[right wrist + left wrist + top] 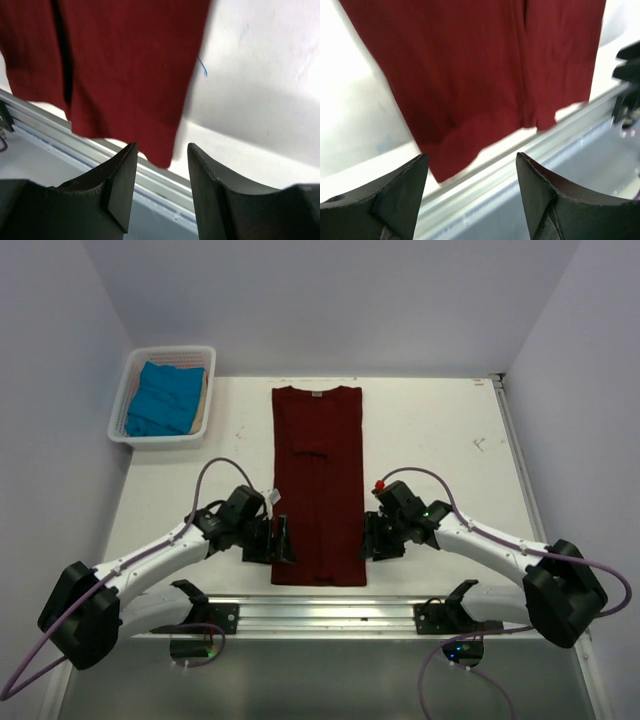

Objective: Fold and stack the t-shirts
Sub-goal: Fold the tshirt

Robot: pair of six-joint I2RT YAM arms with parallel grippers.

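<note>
The dark maroon t-shirt (318, 485) is laid flat at the middle of the table (430, 440), folded into a long, narrow rectangle. Its collar is turned to the far side and its hem lies close to the near edge. A sleeve is seen folded in over the body as a short band. In the left wrist view the cloth (470, 75) is matte and soft, with a lengthwise seam where two folded edges meet and a slightly rounded near corner.

The teal-blue t-shirt (162, 398) is bunched in loose creases inside the white slatted plastic basket (171, 350), which is placed at the far left corner.

The left gripper (283, 540) is held at the shirt's near left edge. Its black wedge-shaped fingers (400, 195) are spread wide apart, and nothing is clamped between them. The right gripper (368, 538) is held at the near right edge. Its fingers (120, 185) are parted by a narrower gap, also with nothing between them, and the hem corner (125, 65) is seen just beyond the tips.

A ribbed aluminium rail (330, 608) runs along the near edge of the smooth white table.
</note>
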